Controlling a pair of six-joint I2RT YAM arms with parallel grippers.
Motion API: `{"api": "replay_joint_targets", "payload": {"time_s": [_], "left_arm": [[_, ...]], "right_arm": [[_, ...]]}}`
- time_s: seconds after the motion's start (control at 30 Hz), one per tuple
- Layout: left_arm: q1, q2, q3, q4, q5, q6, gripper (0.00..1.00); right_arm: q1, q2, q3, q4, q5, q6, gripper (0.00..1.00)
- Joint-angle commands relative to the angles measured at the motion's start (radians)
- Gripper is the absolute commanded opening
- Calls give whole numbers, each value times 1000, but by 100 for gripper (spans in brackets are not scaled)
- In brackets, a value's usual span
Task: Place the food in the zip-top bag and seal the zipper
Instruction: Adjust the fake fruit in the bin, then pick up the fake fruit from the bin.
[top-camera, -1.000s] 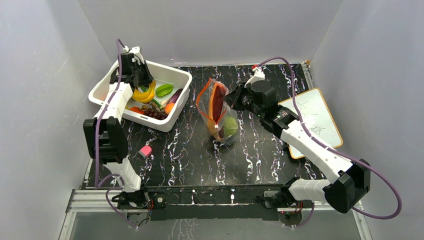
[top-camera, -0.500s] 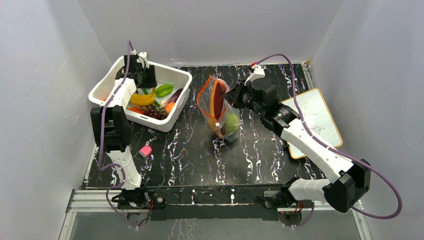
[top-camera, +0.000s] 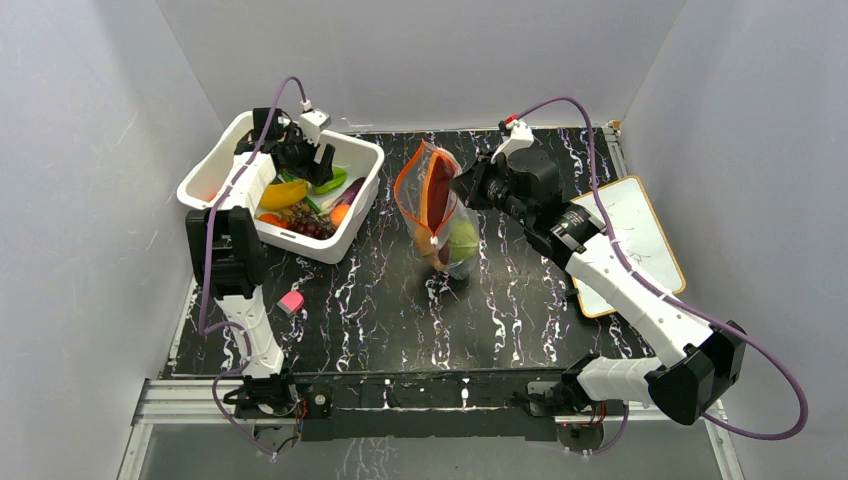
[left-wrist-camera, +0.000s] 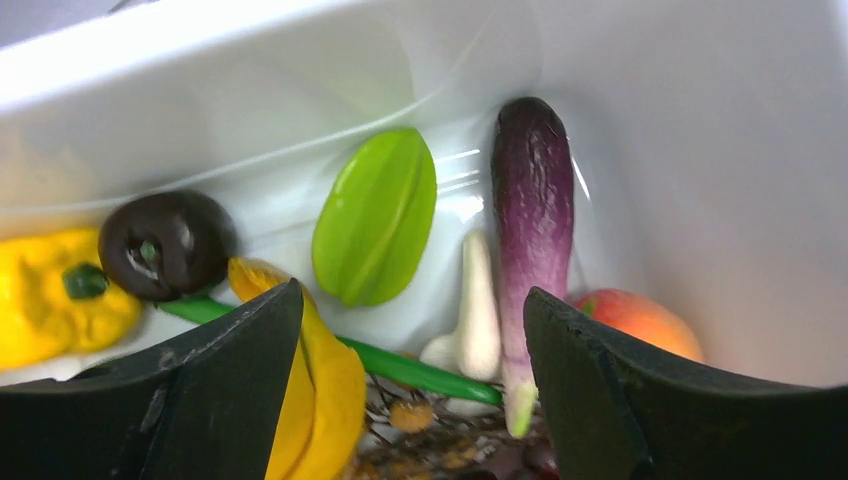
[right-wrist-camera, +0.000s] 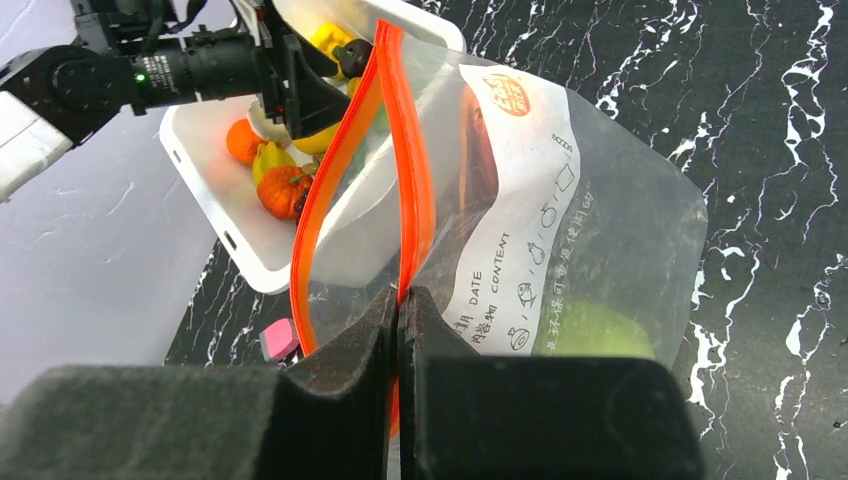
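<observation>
The left claw (left-wrist-camera: 410, 310), open over the crowded bin (left-wrist-camera: 700, 150), may pinch two food pieces (left-wrist-camera: 375, 215). The right claw (right-wrist-camera: 400, 300), clamped on the bag (right-wrist-camera: 570, 220), may slip.

The clear zip-top bag (top-camera: 441, 226) stands upright mid-tabletop (top-camera: 400, 310), red-orange zipper (right-wrist-camera: 395, 150) gaping — dark-red piece (top-camera: 436, 198) and pale-green cabbage (top-camera: 462, 245) inside. At its ten o'clock, remaining food (top-camera: 283, 192) fills a white bin (top-camera: 300, 243).
</observation>
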Motion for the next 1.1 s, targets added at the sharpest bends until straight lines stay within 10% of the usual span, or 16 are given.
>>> {"api": "replay_joint_targets", "payload": {"time_s": [0.0,1.07], "left_arm": [[-3,66,102,-69,99,184,80],[-43,275,155,-93,48,313,59]], "right_arm": [[-2,-3,78,63,12,-23,0],[-3,7,95,51,42,-25,0]]}}
